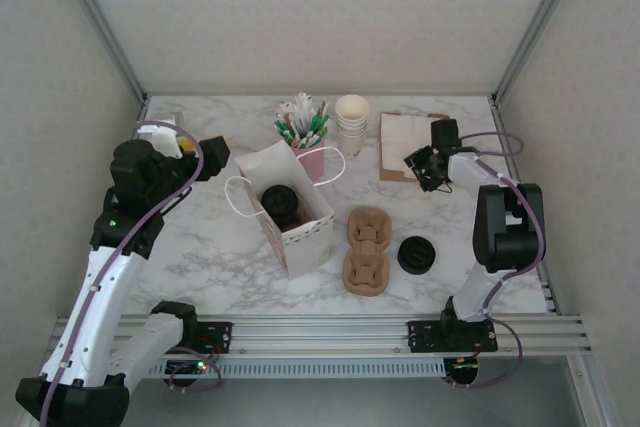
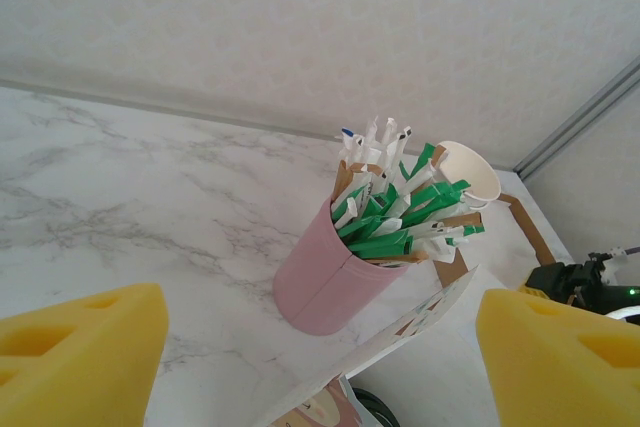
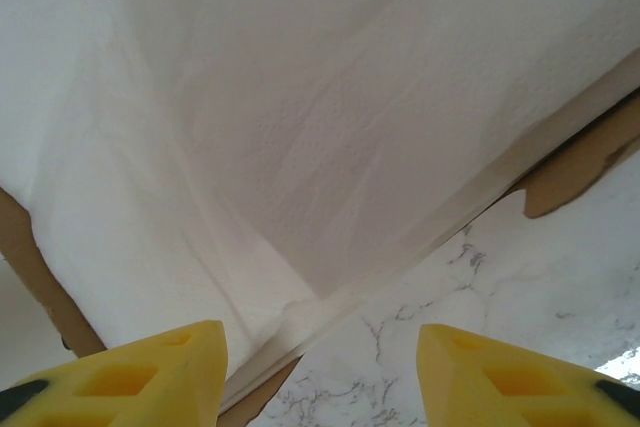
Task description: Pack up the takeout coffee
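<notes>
BENCH, MID-PACK: The takeout coffee [image 1: 278, 203] stands inside the white paper bag [image 1: 305, 237] at the middle of the bench [image 1: 200, 247], its black lid visible through the bag's open mouth. I judge that step done. My right hand [image 1: 431, 171] hangs low over an edge of the napkin stack [image 1: 400, 142], pads [image 3: 150, 372] apart and empty, probably placed to pinch a napkin. My left hand [image 1: 207, 155] hovers open beside the bag, facing the pink holder of stirrers [image 2: 335, 282].
</notes>
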